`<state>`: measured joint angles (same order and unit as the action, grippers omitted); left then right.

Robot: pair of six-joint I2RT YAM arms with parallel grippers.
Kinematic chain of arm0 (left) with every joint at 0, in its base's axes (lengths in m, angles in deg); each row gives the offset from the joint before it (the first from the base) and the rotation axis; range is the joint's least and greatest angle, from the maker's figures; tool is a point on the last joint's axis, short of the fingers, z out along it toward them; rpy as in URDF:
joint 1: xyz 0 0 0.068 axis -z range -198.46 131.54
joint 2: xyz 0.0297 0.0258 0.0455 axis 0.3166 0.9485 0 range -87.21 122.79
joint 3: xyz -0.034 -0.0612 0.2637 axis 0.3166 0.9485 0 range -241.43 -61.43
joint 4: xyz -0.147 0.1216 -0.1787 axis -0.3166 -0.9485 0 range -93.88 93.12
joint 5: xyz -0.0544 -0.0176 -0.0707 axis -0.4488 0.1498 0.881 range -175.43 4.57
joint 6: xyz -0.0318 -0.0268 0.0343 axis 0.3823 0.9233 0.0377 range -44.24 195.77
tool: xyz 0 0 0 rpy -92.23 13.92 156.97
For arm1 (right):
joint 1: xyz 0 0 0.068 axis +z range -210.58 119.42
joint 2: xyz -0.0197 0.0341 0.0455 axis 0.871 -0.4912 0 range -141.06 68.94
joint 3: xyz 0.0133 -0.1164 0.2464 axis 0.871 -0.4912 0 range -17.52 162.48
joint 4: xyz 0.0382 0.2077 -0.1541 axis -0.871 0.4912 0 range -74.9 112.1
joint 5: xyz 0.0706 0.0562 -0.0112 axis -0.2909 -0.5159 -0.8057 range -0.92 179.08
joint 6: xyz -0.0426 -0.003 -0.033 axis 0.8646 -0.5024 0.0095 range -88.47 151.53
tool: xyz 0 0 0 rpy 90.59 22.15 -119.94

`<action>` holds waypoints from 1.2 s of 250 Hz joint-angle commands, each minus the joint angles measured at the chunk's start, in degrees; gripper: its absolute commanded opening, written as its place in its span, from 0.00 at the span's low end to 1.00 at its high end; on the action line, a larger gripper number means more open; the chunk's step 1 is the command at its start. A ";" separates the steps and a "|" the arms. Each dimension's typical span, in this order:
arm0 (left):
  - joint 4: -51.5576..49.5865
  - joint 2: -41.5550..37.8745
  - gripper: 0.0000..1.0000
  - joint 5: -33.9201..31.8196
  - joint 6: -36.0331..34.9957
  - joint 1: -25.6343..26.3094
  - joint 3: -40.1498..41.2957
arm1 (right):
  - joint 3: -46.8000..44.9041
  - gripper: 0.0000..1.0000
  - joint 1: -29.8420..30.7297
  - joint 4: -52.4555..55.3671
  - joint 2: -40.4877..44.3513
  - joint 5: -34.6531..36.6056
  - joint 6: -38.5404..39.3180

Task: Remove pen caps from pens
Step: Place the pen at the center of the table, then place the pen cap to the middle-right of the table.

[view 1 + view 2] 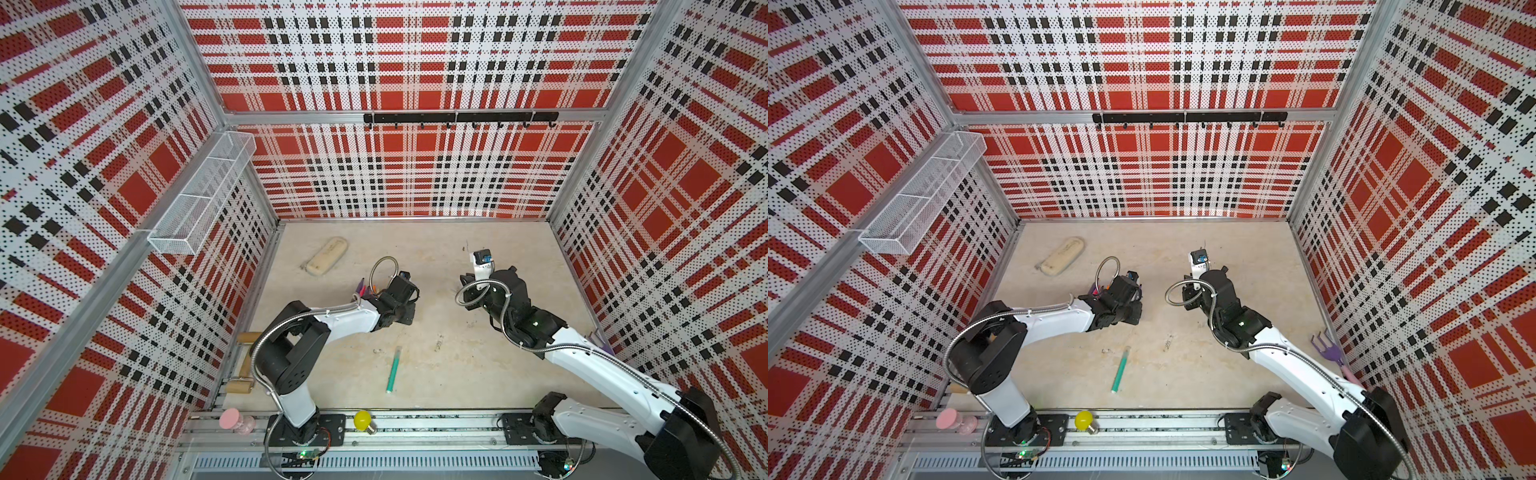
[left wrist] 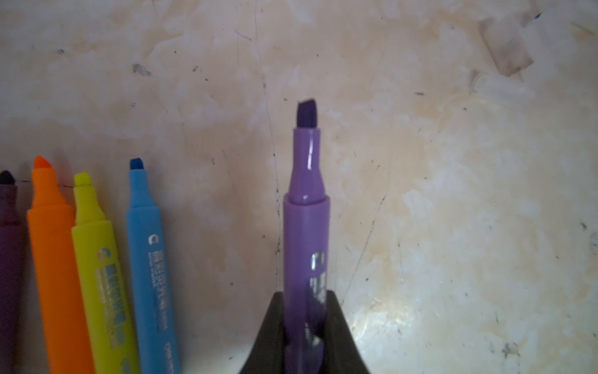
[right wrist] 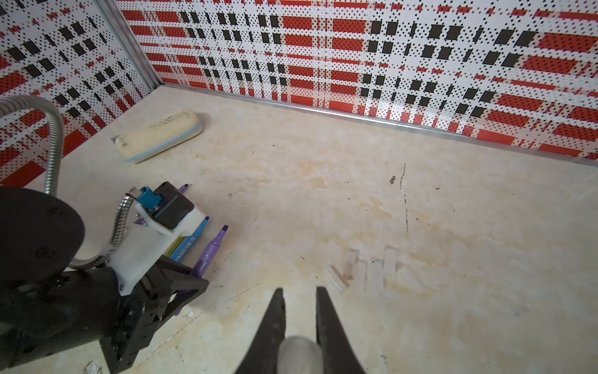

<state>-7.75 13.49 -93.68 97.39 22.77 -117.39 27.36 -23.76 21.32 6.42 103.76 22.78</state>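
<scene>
Left tool (image 2: 305, 296) grips the purple pen (image 2: 305, 226), tip jutting past it.

The stained beige counter (image 1: 478, 374) bears a cream oblong pad (image 1: 327, 255) at the back. A teal pen (image 1: 393, 370) lies near the front.

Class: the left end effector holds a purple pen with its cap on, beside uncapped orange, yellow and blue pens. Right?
No: the purple pen in the left end effector is uncapped; the left wrist view shows its dark tip bare. The orange pen, yellow pen and blue pen beside it are uncapped, as stated.
</scene>
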 commanded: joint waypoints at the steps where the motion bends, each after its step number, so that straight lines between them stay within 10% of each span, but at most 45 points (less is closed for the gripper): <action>1: -1.83 1.30 0.04 -0.66 -0.37 -0.89 -1.08 | -0.33 0.00 -0.09 -1.74 1.28 1.48 0.76; 125: 0.74 -2.27 0.40 -2.10 -0.52 -2.19 0.50 | 2.17 0.00 -1.33 1.38 -6.96 5.95 2.39; 300: 4.16 -27.64 0.54 2.55 -2.24 -1.73 12.56 | 8.17 0.05 -11.77 3.61 -34.68 5.04 2.91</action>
<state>-2.70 -9.57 -91.12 95.60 19.34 -107.21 34.22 -35.63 26.10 -27.70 108.35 24.94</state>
